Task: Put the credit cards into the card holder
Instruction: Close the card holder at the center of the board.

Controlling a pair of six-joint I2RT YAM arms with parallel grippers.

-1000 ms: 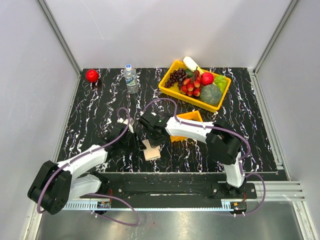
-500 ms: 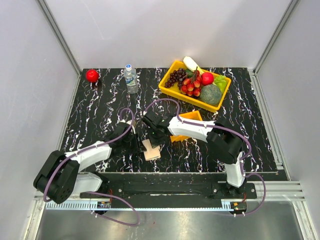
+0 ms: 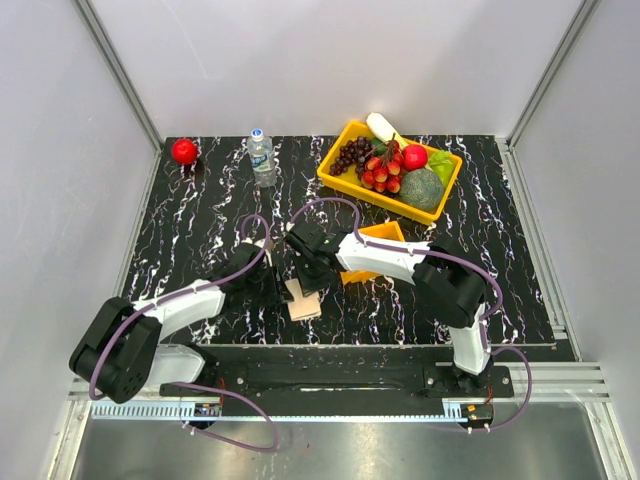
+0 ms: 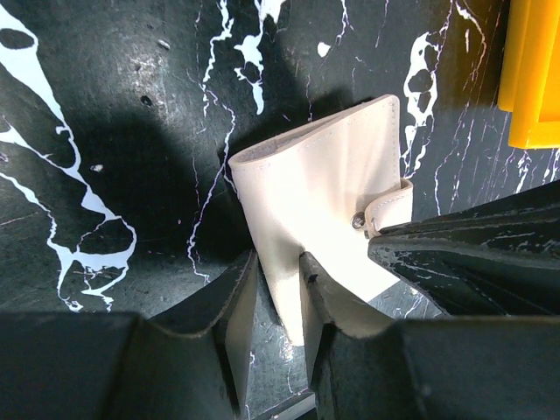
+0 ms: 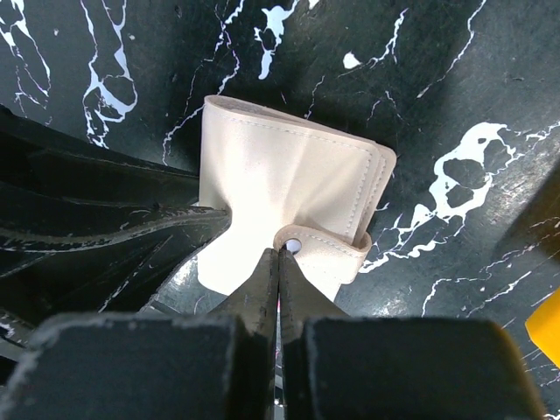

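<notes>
The card holder [image 3: 303, 302] [image 4: 324, 188] [image 5: 284, 171] is a beige wallet lying folded on the black marbled table, its snap strap facing the right arm. My left gripper [image 3: 280, 291] [image 4: 278, 262] stands narrowly open astride the wallet's near corner. Its right-hand finger [image 4: 328, 302] touches the leather, while table shows between the wallet and the other finger. My right gripper [image 3: 309, 283] [image 5: 278, 252] is shut, its tips meeting at the edge of the strap's tab [image 5: 319, 249] beside the snap. No credit cards are in view.
A small orange tray [image 3: 388, 233] [image 4: 534, 70] sits right of the wallet, partly under the right arm. At the back are a yellow tray [image 3: 335, 176] of fruit, a water bottle [image 3: 262, 158] and a red apple [image 3: 184, 151].
The left gripper has lowered slightly at the wallet's corner and its jaws have narrowed a little. The right gripper has stayed shut at the strap.
</notes>
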